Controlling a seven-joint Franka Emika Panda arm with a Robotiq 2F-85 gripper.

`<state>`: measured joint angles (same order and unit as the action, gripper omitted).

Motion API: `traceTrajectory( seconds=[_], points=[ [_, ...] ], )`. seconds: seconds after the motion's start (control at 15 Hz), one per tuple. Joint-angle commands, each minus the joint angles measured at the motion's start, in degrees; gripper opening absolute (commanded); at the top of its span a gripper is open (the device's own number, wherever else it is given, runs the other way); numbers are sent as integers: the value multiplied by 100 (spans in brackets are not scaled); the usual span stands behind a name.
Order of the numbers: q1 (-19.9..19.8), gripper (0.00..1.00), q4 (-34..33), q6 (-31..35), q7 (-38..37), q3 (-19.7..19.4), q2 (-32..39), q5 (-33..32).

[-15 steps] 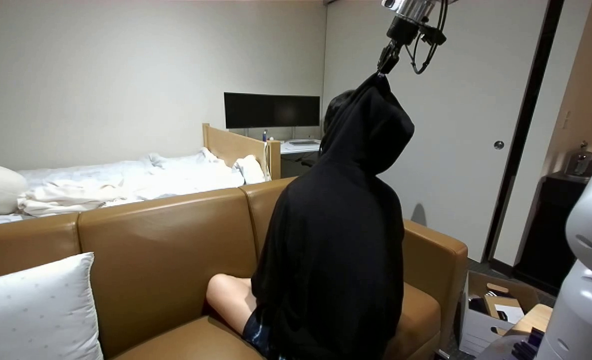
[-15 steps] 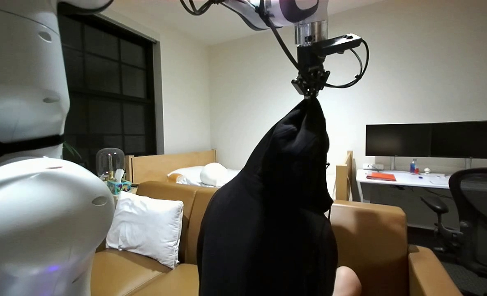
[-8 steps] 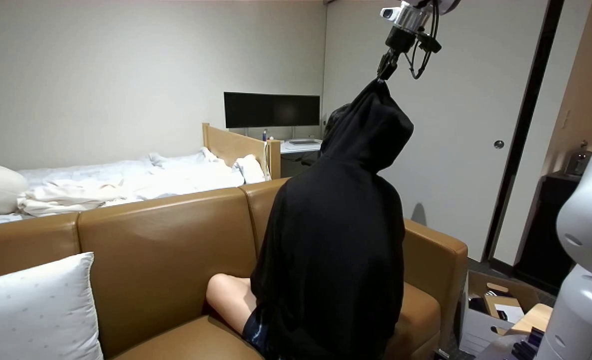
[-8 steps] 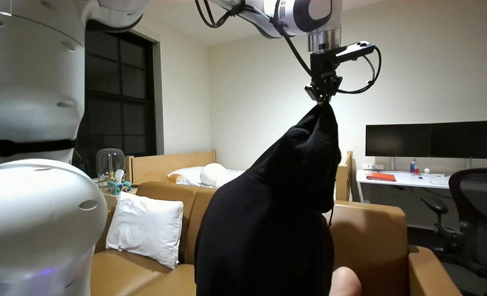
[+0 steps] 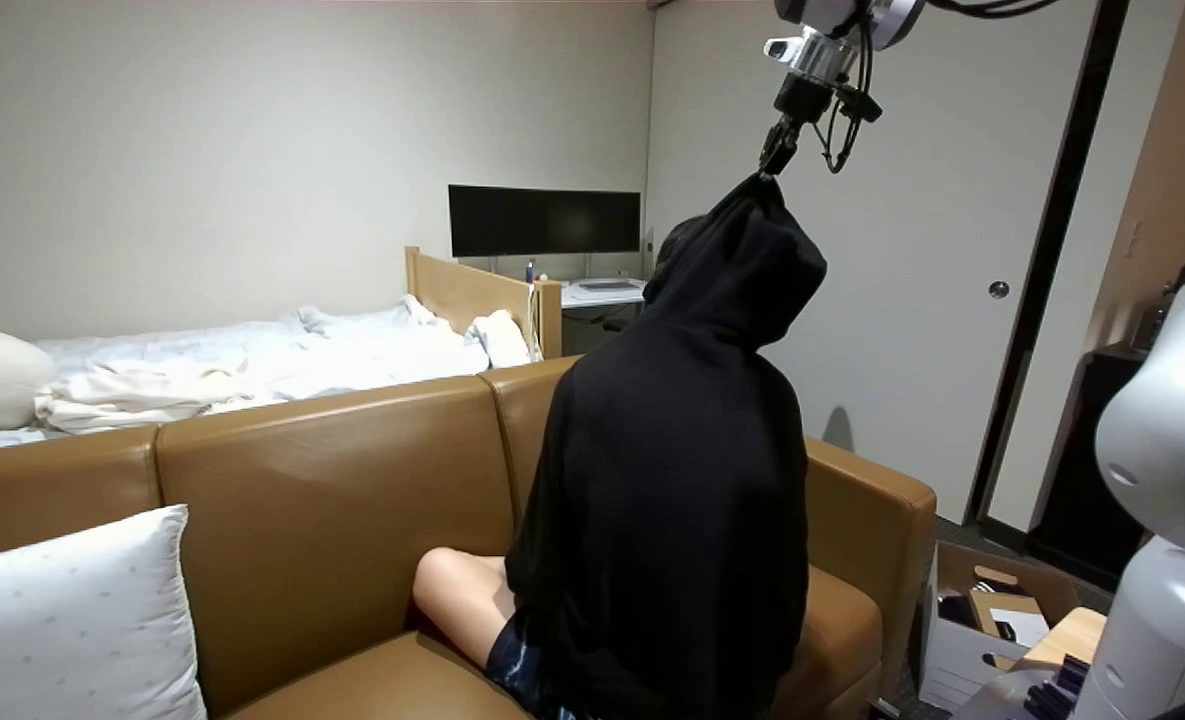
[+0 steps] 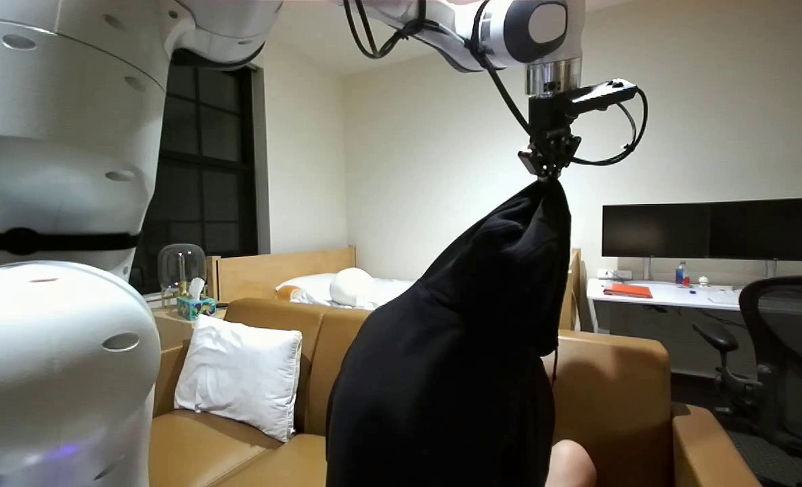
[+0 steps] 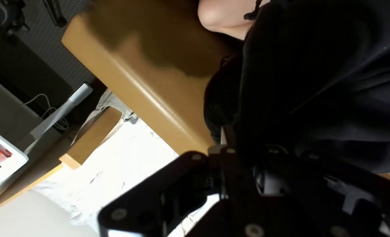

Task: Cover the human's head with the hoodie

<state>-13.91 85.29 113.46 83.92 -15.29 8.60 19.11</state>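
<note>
Your claw point(image 6: 548, 176) pinches the black hoodie point(image 6: 441, 399) by the peak of its hood point(image 6: 519, 257). Farther back, a white pillow point(image 6: 241, 375) leans on the brown sofa point(image 6: 607, 379).

Both exterior views face the front of the sofa point(image 5: 332, 480), sharing the hoodie point(image 5: 677, 480) near mid-frame; the wrist view looks down on it from just above the claw point(image 6: 548, 175).

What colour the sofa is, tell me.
The sofa is tan brown, showing best in an exterior view.

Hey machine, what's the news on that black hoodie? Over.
Tool shut on the hood at its peak. Hoodie worn, head partly uncovered. Nothing visibly in the way.
</note>
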Motion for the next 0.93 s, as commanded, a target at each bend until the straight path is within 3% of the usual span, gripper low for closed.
traceTrajectory(
  seconds=[0.0, 0.27, 0.33, 0.87],
  points=[
    [-302, 2, -408, -24, -13, 121, 173, 161],
    [-380, 2, -420, -210, 71, 209, 126, 346],
    [-277, 10, -147, -186, -24, 260, 76, 160],
    [-278, 10, -192, -281, -23, 288, 77, 195]
  ],
)
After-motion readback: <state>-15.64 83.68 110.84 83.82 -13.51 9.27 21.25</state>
